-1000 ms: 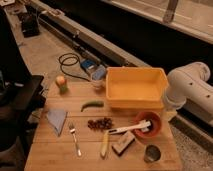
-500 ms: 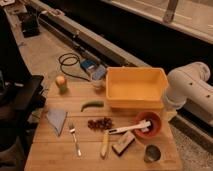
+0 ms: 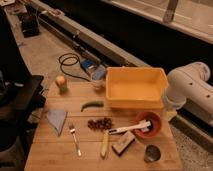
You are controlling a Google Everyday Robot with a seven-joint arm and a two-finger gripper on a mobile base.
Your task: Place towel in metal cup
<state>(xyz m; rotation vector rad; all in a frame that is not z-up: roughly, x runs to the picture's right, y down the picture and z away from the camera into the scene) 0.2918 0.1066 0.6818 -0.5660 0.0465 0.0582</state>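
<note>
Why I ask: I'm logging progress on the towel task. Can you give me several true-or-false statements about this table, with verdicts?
1. The towel is inside the metal cup. False: it lies flat on the table's left side, and the cup stands apart at the front right.
2. A fork lies just right of the towel. True.
3. The metal cup stands nearer the camera than the reddish-brown bowl. True.
4. The green vegetable sits in the yellow bin. False: it lies on the wood beside the bin.
5. The gripper holds the towel. False: the gripper is in view, open and empty. The white arm shows, at the table's right.
</note>
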